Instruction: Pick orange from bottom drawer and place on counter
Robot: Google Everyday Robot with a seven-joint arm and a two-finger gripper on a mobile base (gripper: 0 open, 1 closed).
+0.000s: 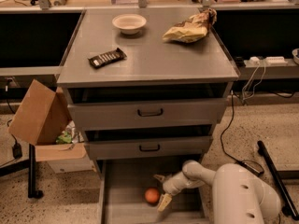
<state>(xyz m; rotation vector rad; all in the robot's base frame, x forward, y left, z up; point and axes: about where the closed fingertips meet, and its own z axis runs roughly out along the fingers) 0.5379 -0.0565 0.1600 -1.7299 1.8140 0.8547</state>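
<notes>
Two spread fingers (pixel 163 202) of the empty hand (pixel 160 190) beside the orange (pixel 152 196), bottom drawer (pixel 122 185)

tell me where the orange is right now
In the camera view the orange lies in the bottom drawer, just left of the gripper, whose open jaws sit beside it.

You're in a lab or workshop: grey metal drawer cabinet (pixel 149 111), speckled floor (pixel 261 125), loose cables (pixel 252 76) and power strip (pixel 267 59) by the bench (pixel 93 0)'s right edge, cardboard box (pixel 37 113) below its left end. Gripper (pixel 161 191) low in bottom drawer (pixel 126 181), fingers (pixel 164 202) spread.
</notes>
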